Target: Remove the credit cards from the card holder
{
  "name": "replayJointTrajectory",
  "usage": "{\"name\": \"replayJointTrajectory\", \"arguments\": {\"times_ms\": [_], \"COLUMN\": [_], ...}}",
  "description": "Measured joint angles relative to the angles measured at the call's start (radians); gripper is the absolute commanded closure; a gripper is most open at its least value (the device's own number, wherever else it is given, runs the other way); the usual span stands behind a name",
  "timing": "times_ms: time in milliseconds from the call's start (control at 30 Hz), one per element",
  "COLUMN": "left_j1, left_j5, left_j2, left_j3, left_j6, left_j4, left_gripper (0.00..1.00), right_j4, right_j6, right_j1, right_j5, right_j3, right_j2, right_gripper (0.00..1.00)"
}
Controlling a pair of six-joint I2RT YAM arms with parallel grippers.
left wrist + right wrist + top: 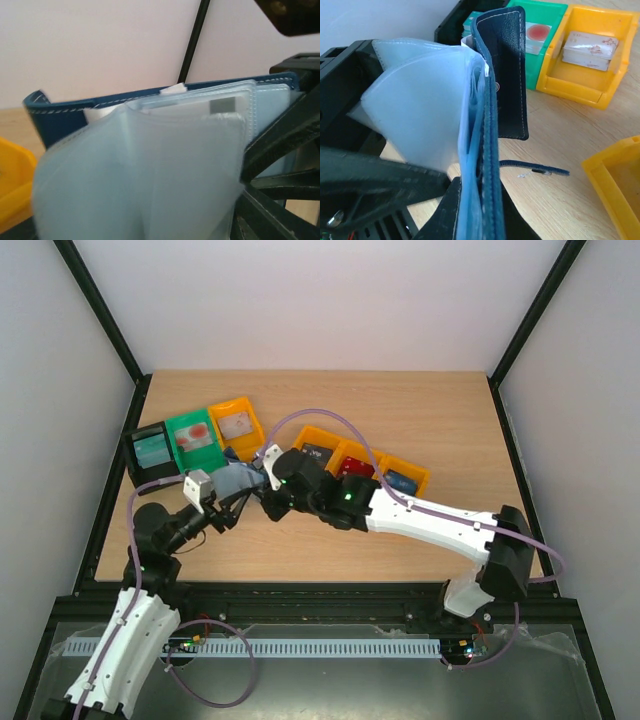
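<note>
The card holder (238,480) is held over the bench (400,400), left of centre, in the right claw (268,495), with the left claw (222,505) just left of it. Behind it sits a row of three bins (187,421), and to its right a three-compartment tray (322,431). Cards (238,424) lie in both.

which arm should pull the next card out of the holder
Left. The right tool is shut on the card holder, while the left tool sits at its fanned clear sleeves, where a white card peeks out.

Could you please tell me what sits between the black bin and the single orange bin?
The green bin sits between the black bin and the orange bin, all in one row; the top view shows it.
</note>
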Motion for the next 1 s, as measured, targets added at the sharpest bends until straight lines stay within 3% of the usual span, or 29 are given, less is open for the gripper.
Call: {"name": "replayJointTrajectory", "arguments": {"times_ms": [267, 533, 567, 600, 667, 733, 867, 1000], "left_j1": [0.027, 0.043, 0.043, 0.043, 0.043, 0.056, 0.097, 0.15], "left_j5": [0.013, 0.172, 0.195, 0.216, 0.225, 0.169, -0.054, -0.324], "left_j2": [-0.01, -0.018, -0.018, -0.018, -0.018, -0.018, -0.017, -0.017], "left_j3": [0.007, 0.014, 0.016, 0.018, 0.025, 0.031, 0.034, 0.052], "left_j6": [-0.025, -0.048, -0.05, -0.051, -0.056, -0.068, -0.079, -0.058], "left_j4": [0.013, 0.037, 0.041, 0.044, 0.042, 0.028, -0.02, -0.08], "left_gripper": [0.97, 0.98, 0.97, 0.89, 0.57, 0.41, 0.36, 0.38], "right_j4": [0.037, 0.091, 0.094, 0.098, 0.106, 0.109, 0.107, 0.03], "right_j6": [-0.028, -0.095, -0.106, -0.12, -0.142, -0.153, -0.159, -0.133], "right_j1": [-0.041, -0.114, -0.121, -0.13, -0.147, -0.161, -0.163, -0.158], "right_j5": [-0.155, -0.373, -0.398, -0.425, -0.475, -0.512, -0.486, -0.271], "right_j3": [-0.079, -0.203, -0.216, -0.232, -0.254, -0.267, -0.266, -0.195], "right_j2": [-0.12, -0.246, -0.261, -0.277, -0.299, -0.323, -0.338, -0.255], "right_gripper": [0.98, 0.98, 0.98, 0.98, 0.98, 0.98, 0.98, 0.98]}}
